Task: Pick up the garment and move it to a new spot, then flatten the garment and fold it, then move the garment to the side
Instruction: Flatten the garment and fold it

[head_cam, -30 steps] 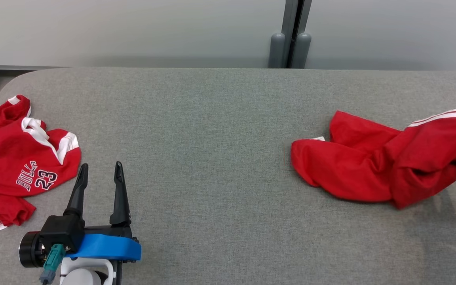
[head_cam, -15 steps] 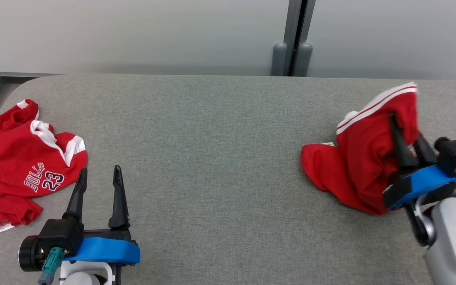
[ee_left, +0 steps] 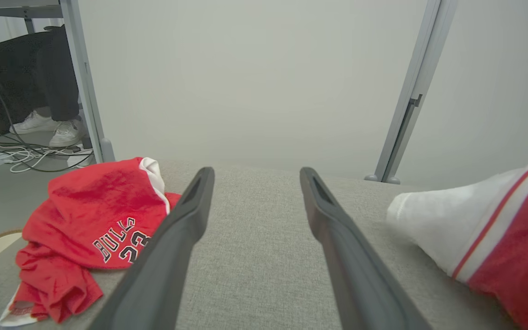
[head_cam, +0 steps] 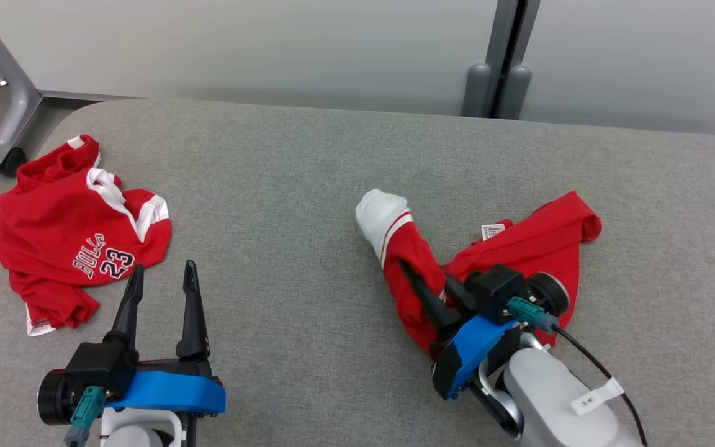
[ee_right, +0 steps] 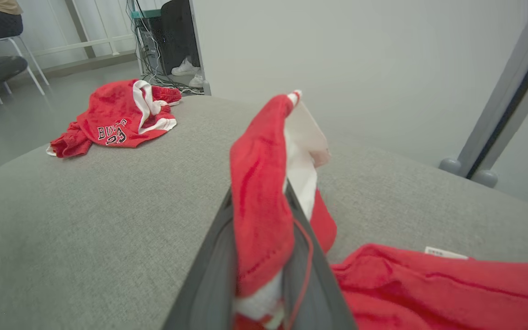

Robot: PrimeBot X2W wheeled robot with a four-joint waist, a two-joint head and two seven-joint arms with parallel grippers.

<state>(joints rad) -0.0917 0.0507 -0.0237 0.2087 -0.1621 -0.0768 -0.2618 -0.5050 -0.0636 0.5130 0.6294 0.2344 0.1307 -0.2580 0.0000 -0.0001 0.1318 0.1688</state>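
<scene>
Limp red fabric garment [head_cam: 519, 248] is pinched beside its white cuff [head_cam: 382, 214] by right gripper [head_cam: 429, 279], left gripper [head_cam: 160, 273] spread; hem corners are advised next.

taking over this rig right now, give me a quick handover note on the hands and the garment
Right hand: shut on the red garment, pinching it near its white-banded end. The rest trails crumpled on the grey table, about mid-table.
Left hand: open, holding nothing, beside the Bulls 23 jersey and not touching it. The jersey lies crumpled at the table's left end.
Done: garment grasped.
Left: set it down at its spot, flatten it, fold it, move it aside.
</scene>
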